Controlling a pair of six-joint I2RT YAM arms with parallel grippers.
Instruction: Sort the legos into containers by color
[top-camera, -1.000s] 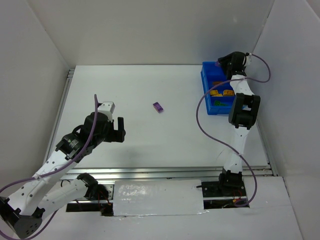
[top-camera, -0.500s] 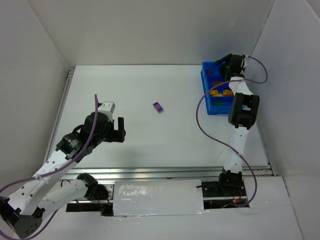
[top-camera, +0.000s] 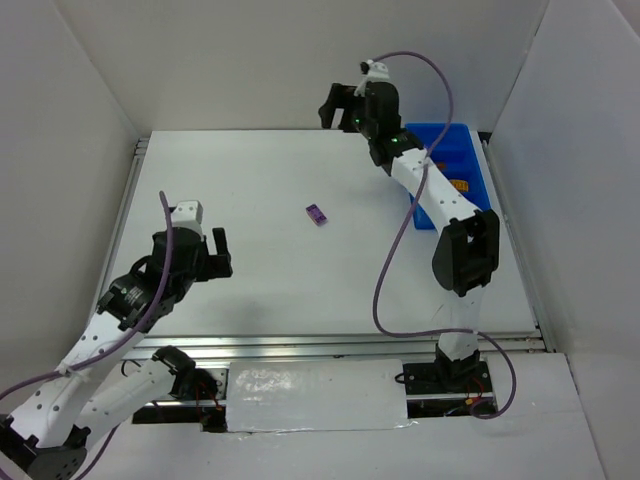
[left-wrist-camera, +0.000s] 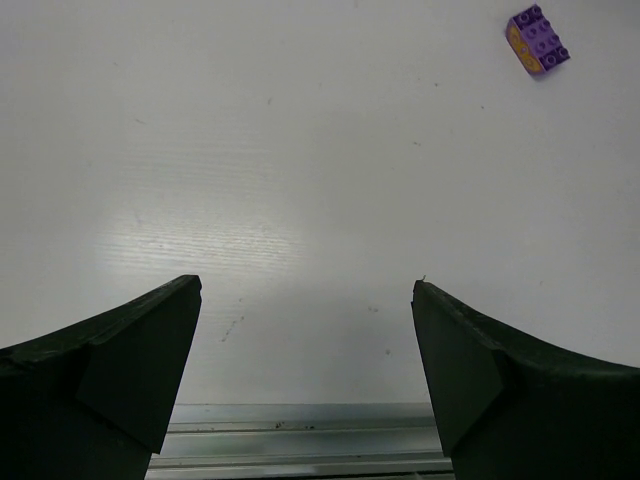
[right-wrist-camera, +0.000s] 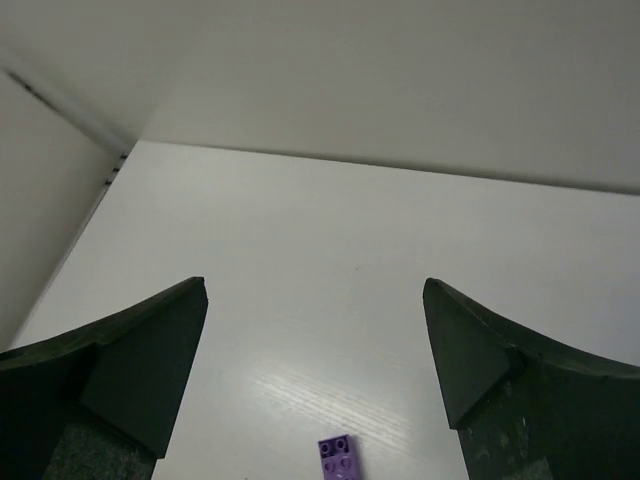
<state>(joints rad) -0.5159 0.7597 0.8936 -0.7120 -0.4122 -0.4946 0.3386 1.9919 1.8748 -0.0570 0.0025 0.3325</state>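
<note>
One purple lego (top-camera: 317, 214) lies alone on the white table, about mid-table; the left wrist view shows the purple lego (left-wrist-camera: 537, 40) far ahead to the right with an orange piece on its side. In the right wrist view the purple lego (right-wrist-camera: 340, 458) lies below the open right gripper (right-wrist-camera: 315, 285). The right gripper (top-camera: 340, 106) hangs high near the back wall, nothing between its fingers. The left gripper (top-camera: 215, 252) is open and empty over the near-left table, as the left gripper (left-wrist-camera: 305, 285) shows. The blue containers tray (top-camera: 443, 133) stands back right, partly hidden by the right arm; an orange lego (top-camera: 462, 186) shows inside.
White walls close in the table at the back, left and right. An aluminium rail (left-wrist-camera: 300, 440) runs along the near edge, right under the left gripper. The right arm's purple cable (top-camera: 385, 270) loops over the table's right half.
The right gripper has left the blue tray, swung left to the back middle and opened. The left arm has drawn back slightly to the left.
</note>
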